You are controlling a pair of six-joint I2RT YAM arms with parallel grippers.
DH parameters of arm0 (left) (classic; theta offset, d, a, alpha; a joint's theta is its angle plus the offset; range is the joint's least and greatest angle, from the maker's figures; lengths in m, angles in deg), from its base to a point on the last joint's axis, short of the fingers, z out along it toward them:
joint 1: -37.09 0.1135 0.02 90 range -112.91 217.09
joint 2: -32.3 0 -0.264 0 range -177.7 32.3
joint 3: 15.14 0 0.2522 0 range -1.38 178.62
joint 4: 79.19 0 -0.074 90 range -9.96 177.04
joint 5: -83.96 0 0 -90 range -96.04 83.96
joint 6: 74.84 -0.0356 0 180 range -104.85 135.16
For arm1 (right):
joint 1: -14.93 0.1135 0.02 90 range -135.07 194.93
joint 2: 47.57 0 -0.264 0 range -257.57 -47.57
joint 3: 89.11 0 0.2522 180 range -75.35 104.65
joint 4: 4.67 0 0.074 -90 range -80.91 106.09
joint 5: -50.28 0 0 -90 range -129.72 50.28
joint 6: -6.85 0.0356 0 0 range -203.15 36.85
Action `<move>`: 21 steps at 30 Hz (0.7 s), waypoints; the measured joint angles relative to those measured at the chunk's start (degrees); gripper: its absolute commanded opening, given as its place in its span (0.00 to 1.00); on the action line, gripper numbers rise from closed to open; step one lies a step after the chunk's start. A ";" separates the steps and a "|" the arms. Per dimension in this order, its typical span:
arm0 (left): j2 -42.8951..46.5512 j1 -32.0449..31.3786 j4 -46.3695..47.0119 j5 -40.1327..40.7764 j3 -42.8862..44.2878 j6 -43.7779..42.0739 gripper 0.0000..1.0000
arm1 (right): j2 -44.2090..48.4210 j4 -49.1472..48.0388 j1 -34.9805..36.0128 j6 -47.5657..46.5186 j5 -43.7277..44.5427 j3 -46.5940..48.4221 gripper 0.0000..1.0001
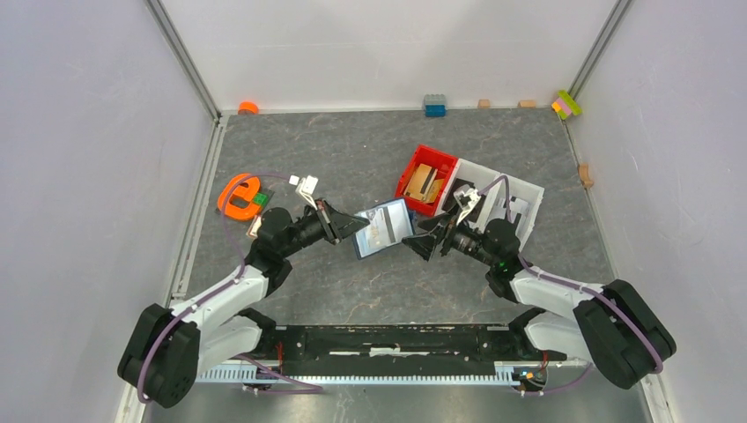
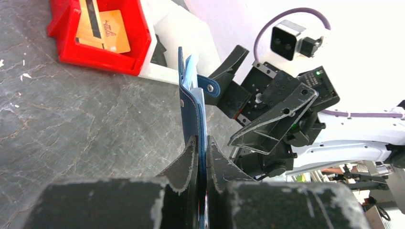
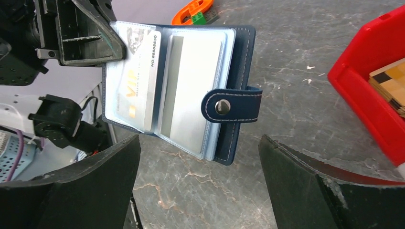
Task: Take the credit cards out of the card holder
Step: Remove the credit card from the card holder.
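Holding the card holder (image 3: 241, 57) open above the table's middle, with the left gripper (image 2: 203, 143) clenched on it and the right gripper (image 3: 198, 152) spread wide, empty, facing it. Next, probably: closing the right gripper on the card holder, letting go with the left.

The card holder (image 3: 191, 90) is dark navy with pale stitching along its edges and a silver snap on its tab. Its inside pockets are a clear light blue. The card (image 3: 136, 81) in one pocket is silvery white with gold lettering and black digits. The worktop (image 1: 352, 159) is dark grey, veined with paler lines like stone. The red tray (image 2: 95, 59) holds an orange card (image 2: 102, 31) with a black stripe, and the tray next to it (image 1: 531, 196) is white. The left gripper (image 2: 202, 140) is black, scuffed grey at its edges. A cable (image 2: 296, 12) is purple.
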 measured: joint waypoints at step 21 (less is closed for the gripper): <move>-2.54 0.13 13.09 -5.90 -0.96 5.86 0.02 | -1.79 -15.89 -0.83 8.31 -5.42 -3.23 0.41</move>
